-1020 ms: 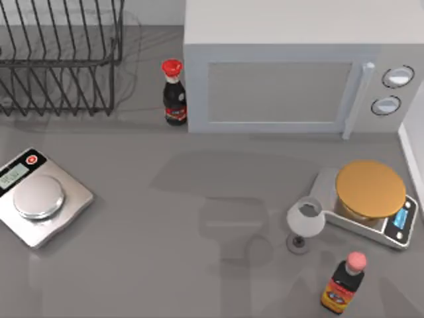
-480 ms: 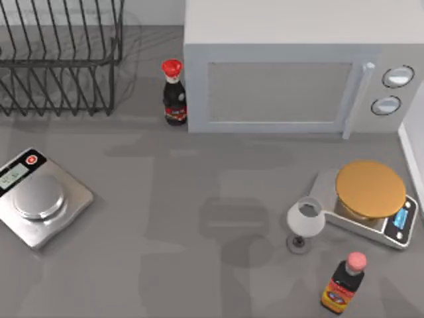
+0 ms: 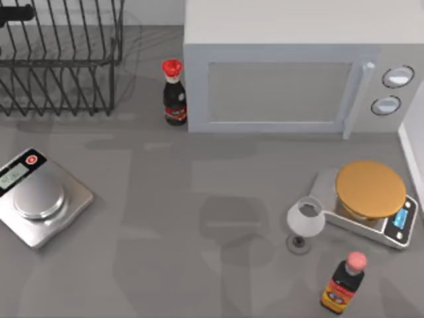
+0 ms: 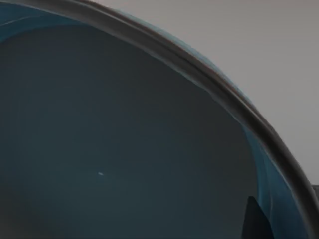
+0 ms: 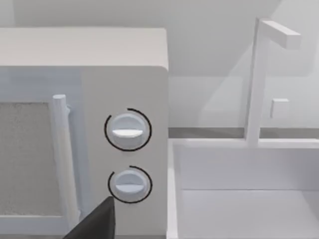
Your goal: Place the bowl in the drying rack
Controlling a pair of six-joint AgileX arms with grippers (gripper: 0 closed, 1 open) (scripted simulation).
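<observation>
The bowl (image 4: 124, 139) looms very close in the left wrist view, its teal-blue inside and dark grey rim arching across. My left gripper is shut on the bowl, with one dark fingertip (image 4: 256, 219) against the inner wall near the rim. A dark part of my left arm (image 3: 14, 13) reaches in over the far left end of the drying rack (image 3: 59, 63), a black wire rack at the table's back left. My right gripper (image 5: 97, 224) hangs in front of the microwave's knobs (image 5: 128, 130).
A microwave (image 3: 285, 79) stands at the back centre with a red-capped dark bottle (image 3: 173, 93) beside it. One silver scale (image 3: 40, 199) lies at the left and a gold-topped scale (image 3: 370, 195) at the right, near a wine glass (image 3: 305, 222) and a sauce bottle (image 3: 344, 285). A white sink (image 5: 244, 199) borders the right.
A dark part of my left arm has come into the top view over the rack's far left end. Shadows on the table have shifted toward the back left.
</observation>
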